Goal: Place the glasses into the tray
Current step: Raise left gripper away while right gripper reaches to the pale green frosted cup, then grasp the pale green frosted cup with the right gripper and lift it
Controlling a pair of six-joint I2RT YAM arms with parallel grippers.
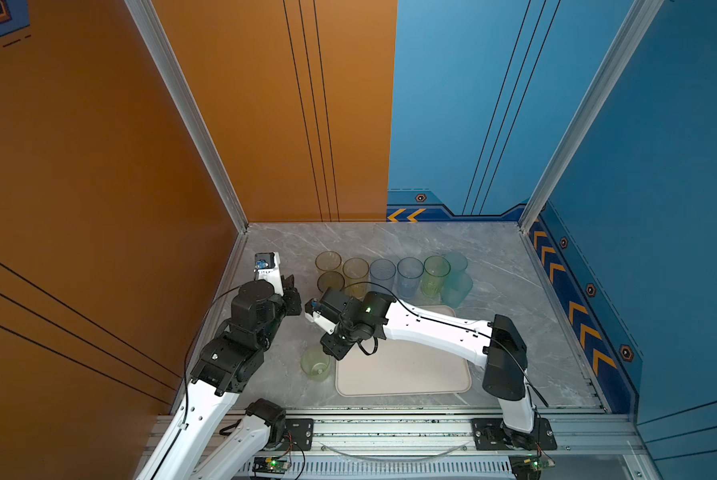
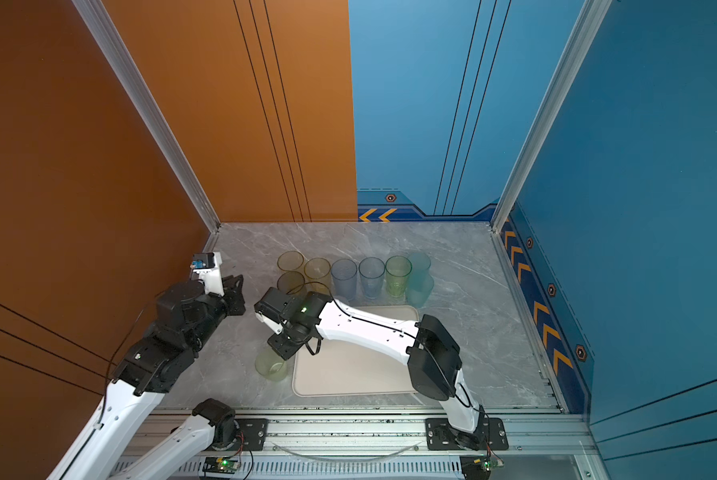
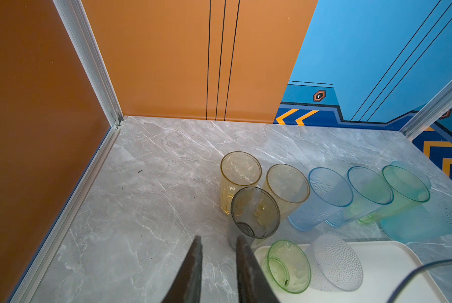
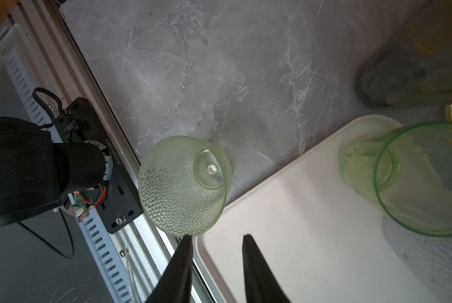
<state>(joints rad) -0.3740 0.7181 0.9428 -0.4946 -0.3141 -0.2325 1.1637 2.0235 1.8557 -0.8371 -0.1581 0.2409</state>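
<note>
Several tinted glasses stand in a row at the back, from a yellow glass (image 1: 328,262) to a teal glass (image 1: 456,286). A smoky grey glass (image 3: 255,212) stands just beyond my left gripper (image 3: 219,240), which is open and empty over bare table. The cream tray (image 1: 411,374) carries a short green glass (image 3: 287,266) and a clear dimpled glass (image 3: 335,262) at its far left corner; my right arm hides both in the top views. A green dimpled glass (image 4: 183,183) stands on the table beside the tray (image 4: 298,210). My right gripper (image 4: 217,237) hovers open and empty above the tray's edge next to it.
The orange wall (image 1: 99,187) runs close along the left arm (image 1: 248,316). A metal rail (image 1: 390,428) with the arm mounts borders the table's front. The right arm (image 1: 431,328) stretches across the tray. Bare marble lies at the far right (image 1: 515,291).
</note>
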